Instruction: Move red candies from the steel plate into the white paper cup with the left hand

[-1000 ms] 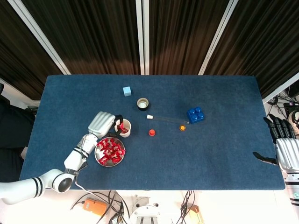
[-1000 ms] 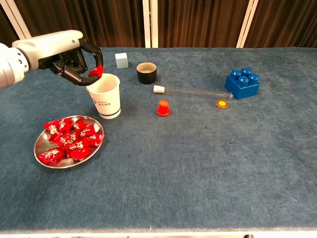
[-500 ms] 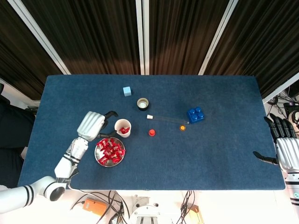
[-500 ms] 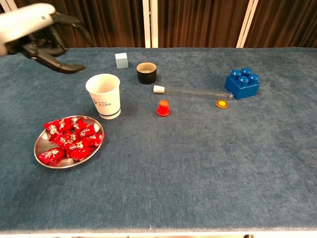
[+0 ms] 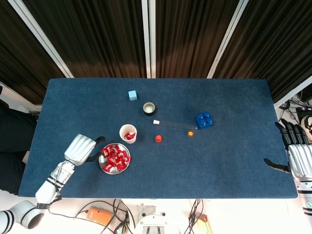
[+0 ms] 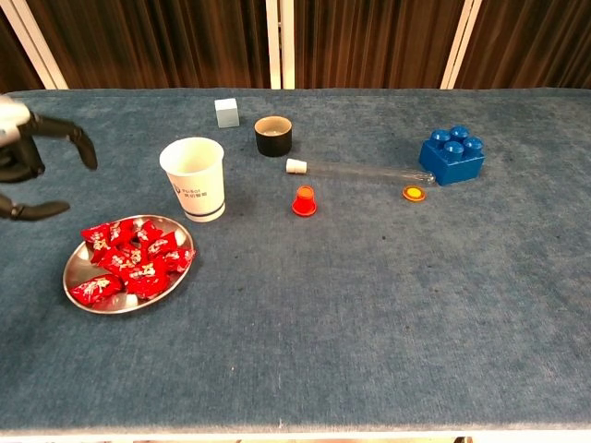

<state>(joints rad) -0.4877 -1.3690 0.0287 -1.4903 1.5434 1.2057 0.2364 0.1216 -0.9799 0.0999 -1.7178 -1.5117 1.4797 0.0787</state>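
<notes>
I judge a regrasp due: my empty, spread left hand point(image 5: 80, 148) must lower rightward onto the red wrapped candies point(image 5: 114, 156) in the round steel plate point(image 5: 103, 168), near the white paper cup point(image 5: 128, 133).

Red candies point(image 6: 129, 262) in shiny wrappers are being held heaped in the round steel plate point(image 6: 81, 281), lying flat near the table's front-left. The white paper cup point(image 6: 195, 178) is standing upright just behind the plate; red candy is being seen inside it from overhead.
</notes>
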